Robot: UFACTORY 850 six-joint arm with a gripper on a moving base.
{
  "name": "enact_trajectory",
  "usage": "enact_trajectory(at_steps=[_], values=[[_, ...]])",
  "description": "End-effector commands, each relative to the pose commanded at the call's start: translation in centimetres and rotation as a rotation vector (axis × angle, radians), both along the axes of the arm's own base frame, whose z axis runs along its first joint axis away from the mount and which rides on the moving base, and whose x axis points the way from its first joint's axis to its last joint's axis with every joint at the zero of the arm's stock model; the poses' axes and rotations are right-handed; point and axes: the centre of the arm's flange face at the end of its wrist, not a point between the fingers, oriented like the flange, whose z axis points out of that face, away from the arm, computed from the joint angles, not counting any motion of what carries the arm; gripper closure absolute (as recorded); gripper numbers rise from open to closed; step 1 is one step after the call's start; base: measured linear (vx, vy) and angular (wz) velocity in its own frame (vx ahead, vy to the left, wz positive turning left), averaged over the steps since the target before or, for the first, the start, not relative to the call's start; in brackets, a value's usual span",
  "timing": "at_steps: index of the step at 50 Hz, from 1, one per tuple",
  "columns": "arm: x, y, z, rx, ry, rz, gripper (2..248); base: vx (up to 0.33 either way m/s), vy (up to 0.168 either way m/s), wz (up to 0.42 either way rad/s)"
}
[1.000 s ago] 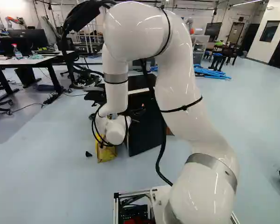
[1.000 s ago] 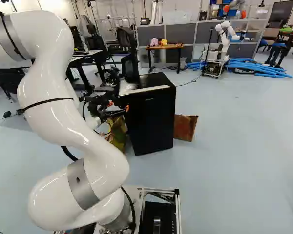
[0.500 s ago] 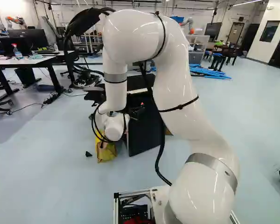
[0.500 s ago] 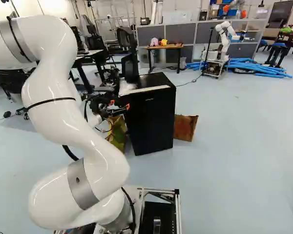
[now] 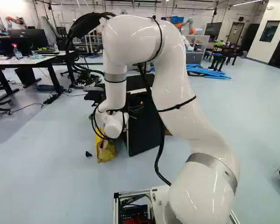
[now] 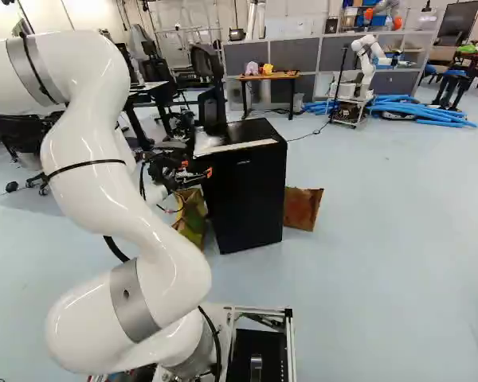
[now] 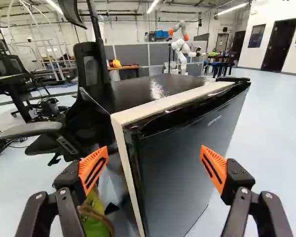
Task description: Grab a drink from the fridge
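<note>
Fridge [image 5: 145, 133]: in the left base view, located on the floor [image 5: 60, 186] ahead of the arm [image 5: 177, 93], with a yellow bag [image 5: 106, 153] beside it. Right base view: the gripper [image 6: 197, 168] is positioned at the fridge's upper part. Wrist view: the fingers [image 7: 94, 168] are spread wide, the fridge's near corner between and ahead of them.
</note>
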Motion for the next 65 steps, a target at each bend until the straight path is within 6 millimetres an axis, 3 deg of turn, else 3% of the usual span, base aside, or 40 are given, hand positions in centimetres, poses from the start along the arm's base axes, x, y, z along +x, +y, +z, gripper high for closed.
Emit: enact_trajectory(at_steps=[22,65], values=[[1.03,0.01,-0.13,0.007,-0.009,-0.016,3,0.000,0.000,0.000],[1.04,-0.66,-0.13,0.008,-0.007,-0.051,3,0.000,0.000,0.000]])
